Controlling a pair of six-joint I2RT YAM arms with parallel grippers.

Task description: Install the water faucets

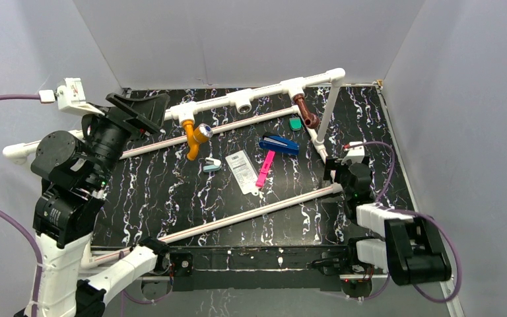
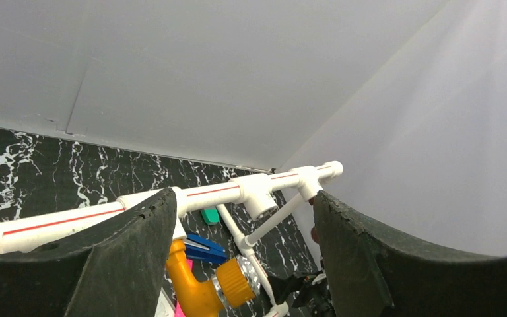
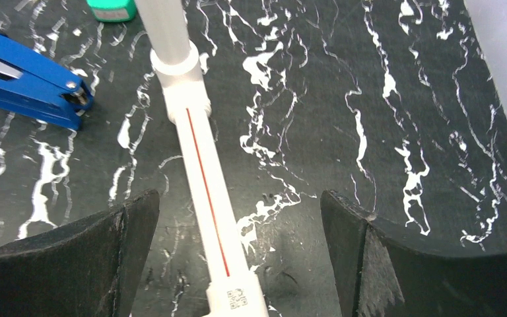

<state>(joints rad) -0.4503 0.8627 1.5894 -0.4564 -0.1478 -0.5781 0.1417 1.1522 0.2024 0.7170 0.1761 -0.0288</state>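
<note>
Faucets, two: orange faucet [image 1: 194, 137], brown faucet [image 1: 305, 112] (both on white pipe [image 1: 264, 92]); left fingers [image 2: 125, 264], right fingers [image 3: 92, 257] wide.

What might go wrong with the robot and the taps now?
The left gripper, open, is close to the top pipe and the orange faucet hanging from it; a clumsy move might knock the faucet. The right gripper, open over the lower pipe, might shove it sideways.

Left arm [image 1: 66, 173] raised, right arm [image 1: 376, 215] low, both jaws apart.
</note>
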